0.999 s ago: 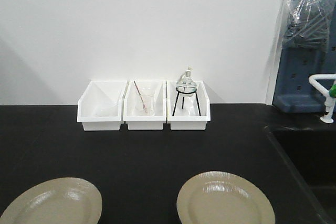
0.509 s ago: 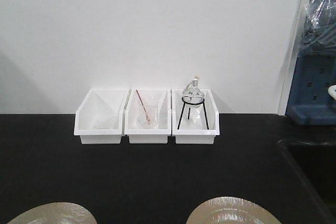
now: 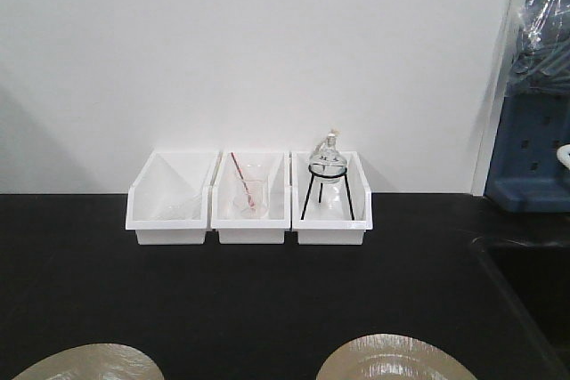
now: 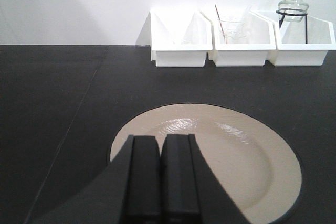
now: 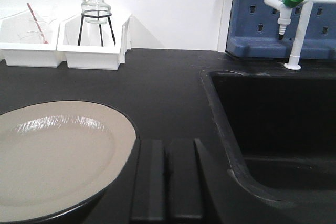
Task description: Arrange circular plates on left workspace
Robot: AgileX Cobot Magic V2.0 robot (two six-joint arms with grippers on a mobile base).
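Two round beige plates lie flat on the black countertop [image 3: 267, 291]. The front view cuts them at its bottom edge: the left plate [image 3: 89, 360] and the right plate [image 3: 392, 358]. In the left wrist view my left gripper [image 4: 160, 141] is shut with nothing in it, hovering over the near left part of the left plate [image 4: 231, 156]. In the right wrist view my right gripper [image 5: 166, 144] is shut and empty. It sits just right of the rim of the right plate [image 5: 52, 156], between that plate and the sink. Neither gripper appears in the front view.
Three white bins [image 3: 249, 211] stand in a row against the back wall; one holds a beaker with a red rod [image 3: 248, 191], another a glass flask on a black tripod [image 3: 328, 175]. A recessed black sink [image 5: 283, 124] with a white tap [image 5: 296, 19] lies at the right.
The front view shifted in the first half second: the bins now look larger and lower, and both plates have dropped to the bottom edge. Nothing has changed since then.
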